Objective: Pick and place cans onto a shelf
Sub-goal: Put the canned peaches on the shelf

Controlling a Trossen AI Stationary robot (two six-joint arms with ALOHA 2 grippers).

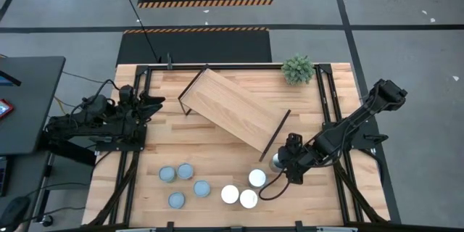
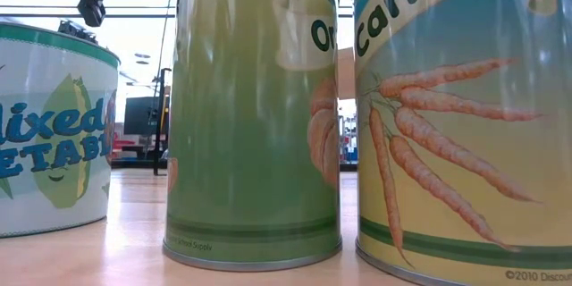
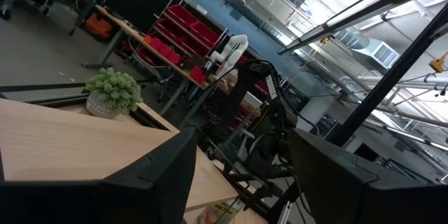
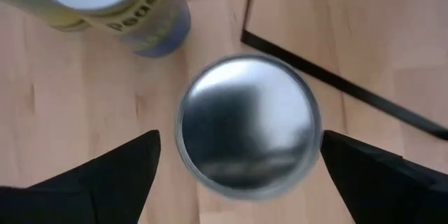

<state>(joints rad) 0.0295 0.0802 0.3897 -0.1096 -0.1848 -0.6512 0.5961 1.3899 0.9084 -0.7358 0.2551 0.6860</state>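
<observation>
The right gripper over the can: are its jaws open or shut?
Open: the right gripper has its jaws spread either side of the can, not touching it.

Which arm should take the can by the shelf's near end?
The right. Its open gripper hangs directly over that can, a finger on either side, beside the shelf. The left gripper waits at the table's far left, away from every can.

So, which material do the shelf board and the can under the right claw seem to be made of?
The shelf board looks like light, matte wood with visible grain, on a thin black frame, probably metal. The can between the open right claw fingers appears to be metal: its round top is silvery and shows blurred reflections.
</observation>
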